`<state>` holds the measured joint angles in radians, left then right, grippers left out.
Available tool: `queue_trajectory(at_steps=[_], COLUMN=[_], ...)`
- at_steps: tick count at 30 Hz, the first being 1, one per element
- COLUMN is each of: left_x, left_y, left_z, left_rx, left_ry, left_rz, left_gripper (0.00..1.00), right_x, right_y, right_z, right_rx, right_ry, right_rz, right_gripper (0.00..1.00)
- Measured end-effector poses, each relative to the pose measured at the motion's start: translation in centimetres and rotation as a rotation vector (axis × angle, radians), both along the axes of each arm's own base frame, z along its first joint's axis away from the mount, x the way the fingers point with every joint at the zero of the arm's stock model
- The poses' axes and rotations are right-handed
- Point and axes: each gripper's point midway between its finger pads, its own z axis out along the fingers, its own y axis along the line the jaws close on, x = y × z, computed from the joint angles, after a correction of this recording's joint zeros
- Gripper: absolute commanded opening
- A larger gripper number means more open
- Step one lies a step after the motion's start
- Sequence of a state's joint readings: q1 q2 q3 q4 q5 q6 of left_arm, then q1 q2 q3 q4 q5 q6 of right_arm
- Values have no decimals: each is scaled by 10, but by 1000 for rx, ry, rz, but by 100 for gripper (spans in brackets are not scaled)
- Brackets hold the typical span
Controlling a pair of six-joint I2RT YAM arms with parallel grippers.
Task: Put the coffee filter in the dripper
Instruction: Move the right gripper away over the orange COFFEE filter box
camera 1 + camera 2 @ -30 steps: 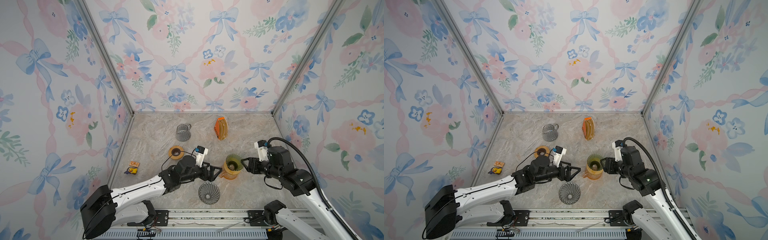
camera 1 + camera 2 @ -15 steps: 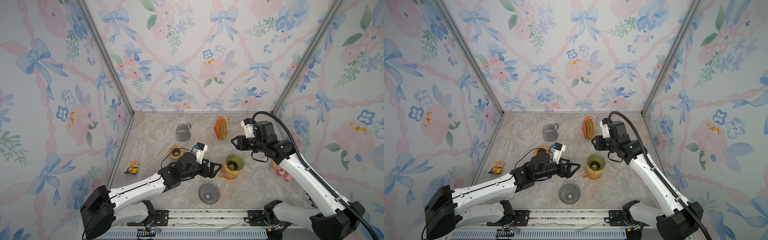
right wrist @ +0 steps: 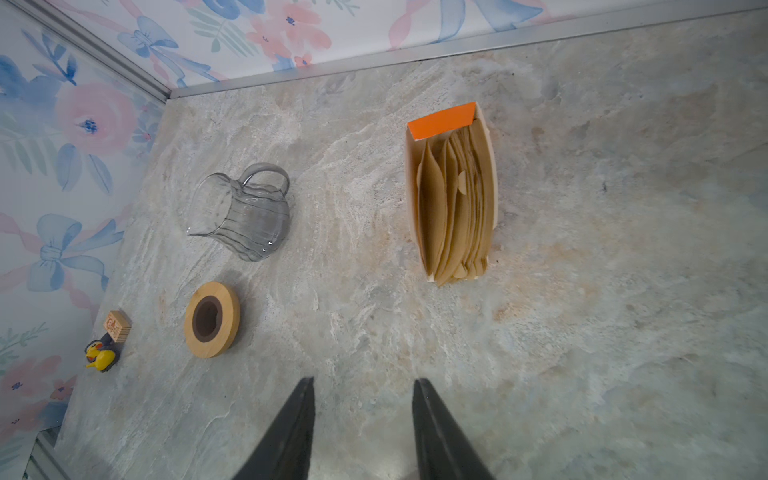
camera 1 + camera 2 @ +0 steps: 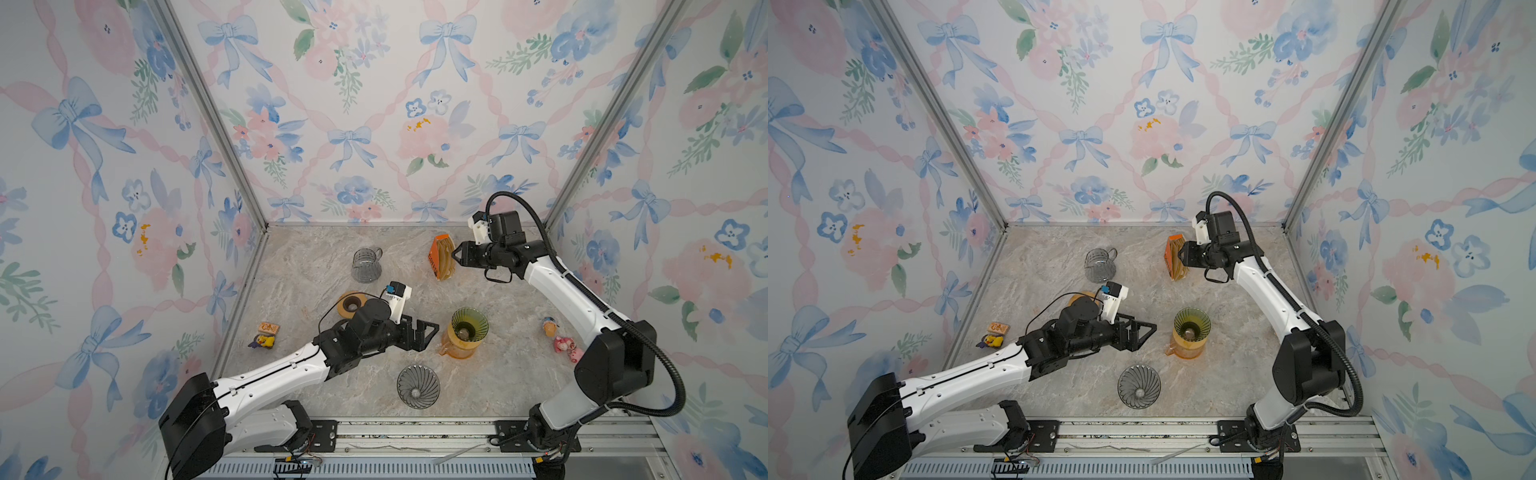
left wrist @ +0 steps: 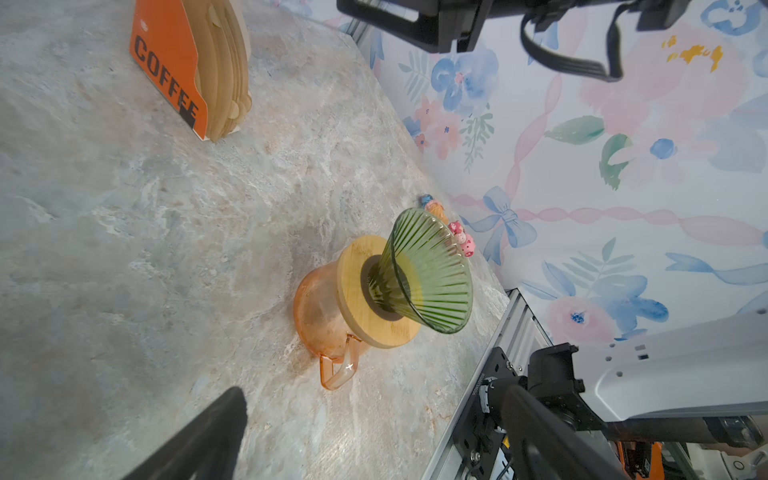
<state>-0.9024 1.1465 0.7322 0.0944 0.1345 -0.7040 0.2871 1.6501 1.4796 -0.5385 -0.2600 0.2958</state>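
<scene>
Brown paper coffee filters (image 4: 445,259) (image 4: 1178,266) (image 3: 455,199) stand bunched in an orange box at the back of the table. The green ribbed glass dripper (image 4: 469,323) (image 4: 1192,321) (image 5: 428,274) sits empty on a wooden collar atop an orange carafe. My right gripper (image 4: 456,252) (image 4: 1181,253) (image 3: 363,382) hovers just right of the filter box, open, its jaws partly apart and holding nothing. Left of the carafe, my left gripper (image 4: 430,332) (image 4: 1148,330) (image 5: 374,399) is wide open and empty, a short gap from the handle.
A clear glass pitcher (image 4: 365,266) and a wooden ring (image 4: 351,304) lie back left. A grey ribbed dripper (image 4: 417,385) stands near the front rail. Small toys (image 4: 561,338) sit at the right wall, a duck and block (image 4: 266,336) at the left wall.
My right arm has swung from beside the green dripper back to the filter box, its jaws narrowing somewhat. The left arm has barely moved.
</scene>
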Motion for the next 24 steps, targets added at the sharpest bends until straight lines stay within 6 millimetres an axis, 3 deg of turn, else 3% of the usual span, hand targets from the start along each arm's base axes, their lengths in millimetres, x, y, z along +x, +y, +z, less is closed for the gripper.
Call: queue_trajectory(at_steps=[5,14,24], left_x=[8,11,11], left_y=[-5,-11,-12], left_z=[16,7,8], left_rx=[-22,2,1], left_ry=[-24,-8,-11], left_rz=[6,-7,-11], left_gripper=[98,98,98], right_x=[29,60,82], right_y=[-9,-7,-8], right_z=[-23,-67,-70], right_rx=[-19,-37,-40], right_ry=[21,61,39], right_rz=[0,5,-8], right_gripper=[42,39,37])
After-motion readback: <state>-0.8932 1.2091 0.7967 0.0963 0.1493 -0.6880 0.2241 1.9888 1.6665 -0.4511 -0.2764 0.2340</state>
